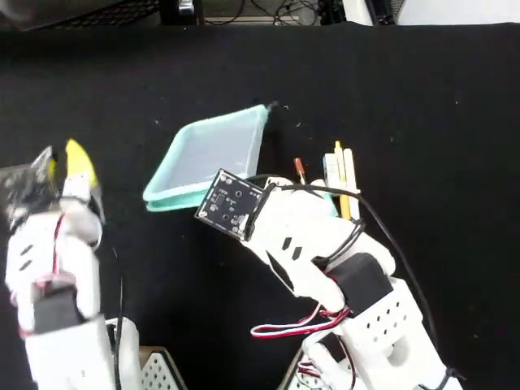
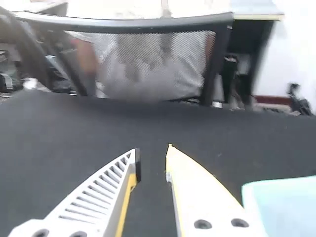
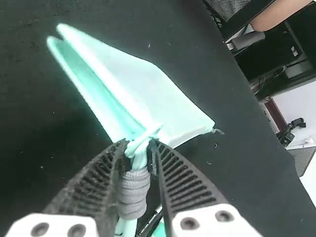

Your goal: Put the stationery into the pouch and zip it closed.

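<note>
Teal pouch (image 1: pixel 215 150) — its end pinched between the right fingers (image 3: pixel 170 168); pens (image 1: pixel 349 169) beside.

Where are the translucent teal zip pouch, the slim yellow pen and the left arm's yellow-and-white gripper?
translucent teal zip pouch (image 1: pixel 213 154), high view, middle of its flat side.
slim yellow pen (image 1: pixel 341 180), high view, mid-shaft.
left arm's yellow-and-white gripper (image 2: pixel 152 149), left wrist view, midway between its fingertips.

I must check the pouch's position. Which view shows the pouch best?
The high view: nearly the whole pouch shows. The right wrist view shows one end held by the right gripper; the left wrist view, one corner.
</note>
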